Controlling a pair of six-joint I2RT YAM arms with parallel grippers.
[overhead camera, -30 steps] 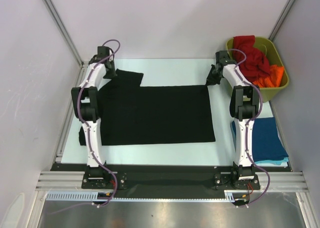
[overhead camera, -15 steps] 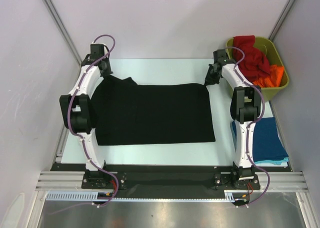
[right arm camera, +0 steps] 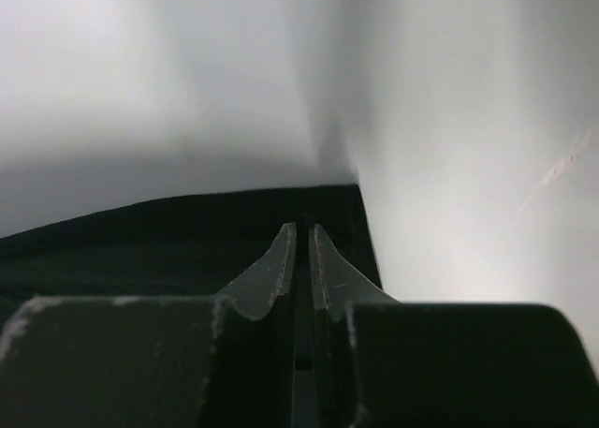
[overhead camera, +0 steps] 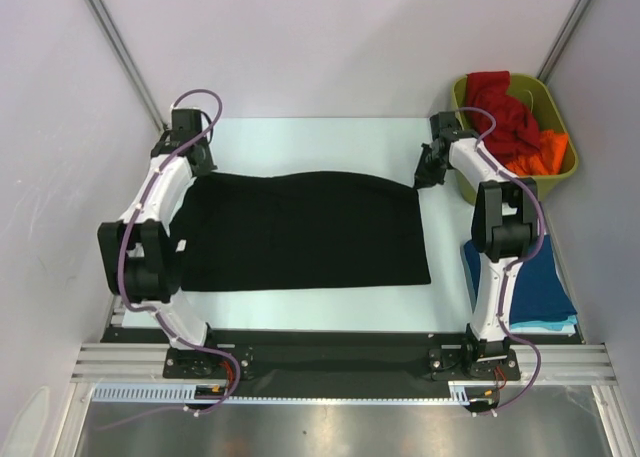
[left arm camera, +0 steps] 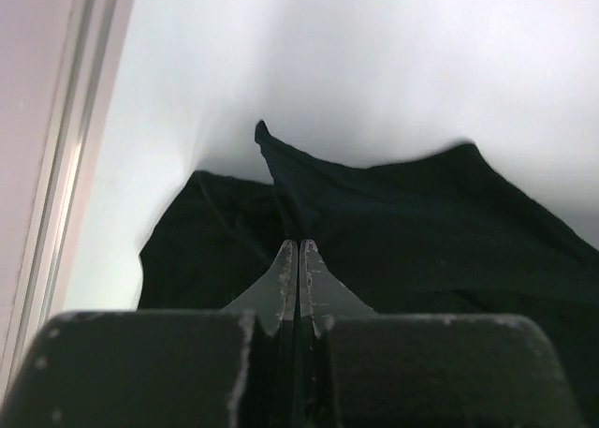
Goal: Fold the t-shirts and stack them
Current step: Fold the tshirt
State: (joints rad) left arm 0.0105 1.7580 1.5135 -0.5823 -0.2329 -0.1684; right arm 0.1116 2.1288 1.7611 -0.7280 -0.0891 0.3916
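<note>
Black t-shirt (overhead camera: 300, 232) is spread over the mid of the pale surface (overhead camera: 320, 137), well left of the olive bin (overhead camera: 560, 185). L pincer (left arm camera: 298, 245) is clenched on the shirt's far corner, the one furthest from the bin; in the wrist view the cloth pulls up in a ridge right to the tips. R pincer (right arm camera: 301, 229) is pinched near-shut on the other far corner, just left of the bin, w/ the black edge running straight into the tips. The far edge is stretched between the two w/ a slight bow, and the near hem lies flat.

In the bin, a red t-shirt (overhead camera: 505, 112) is heaped on top and an orange t-shirt (overhead camera: 545, 152) pokes out beside it. On the near side of the bin a dark blue t-shirt (overhead camera: 535, 277) lies folded on a teal t-shirt (overhead camera: 540, 326), w/ only a thin teal edge showing.

Room: plain white walls (overhead camera: 330, 37) on three sides, and aluminium posts (overhead camera: 115, 52) slanting up, one right behind the bin. Nearest of all, well back from the bin: a black strip (overhead camera: 330, 342), an aluminium rail (overhead camera: 330, 362) w/ both arm bases, then a steel sheet (overhead camera: 330, 427).
</note>
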